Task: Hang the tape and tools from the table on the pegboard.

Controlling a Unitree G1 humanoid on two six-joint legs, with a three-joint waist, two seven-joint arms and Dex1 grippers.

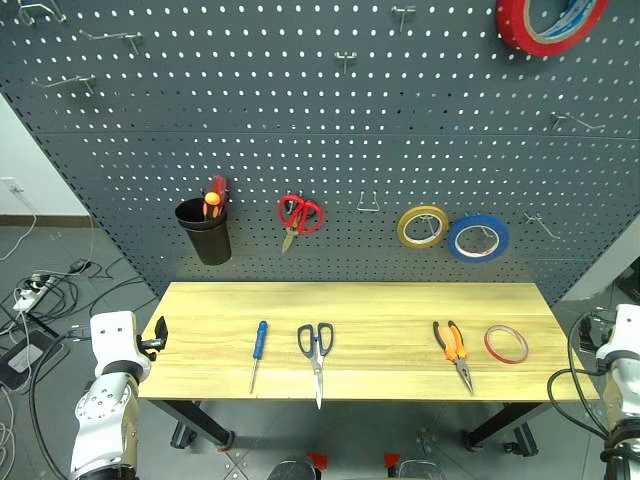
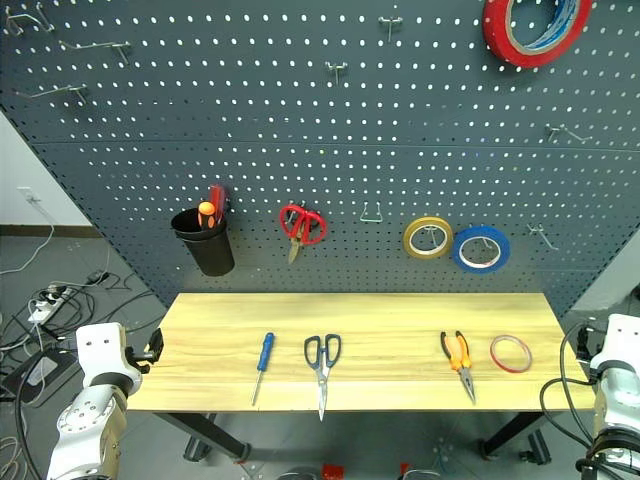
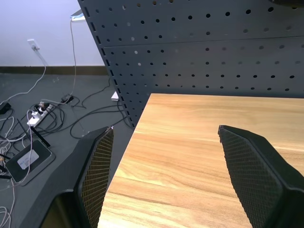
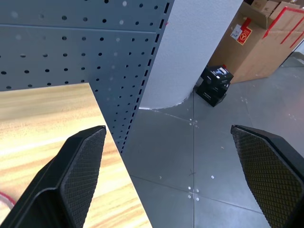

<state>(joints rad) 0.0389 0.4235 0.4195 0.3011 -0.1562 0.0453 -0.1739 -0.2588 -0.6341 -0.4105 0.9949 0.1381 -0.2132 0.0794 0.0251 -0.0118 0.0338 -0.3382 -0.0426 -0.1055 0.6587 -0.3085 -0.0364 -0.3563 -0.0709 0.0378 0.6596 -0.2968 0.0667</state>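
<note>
Wooden table (image 1: 380, 305), red tape (image 1: 506, 343) near gaping right hand (image 4: 166, 175), screwdriver (image 1: 258, 352) beside spread left hand (image 3: 164, 173).

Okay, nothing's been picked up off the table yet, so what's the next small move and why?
Probably bring the right gripper inward over the table toward the thin red tape, which lies nearest that arm, just beside the pliers. Both grippers are open and empty, hanging off the table's two ends, and the screwdriver and scissors lie flat too.
</note>
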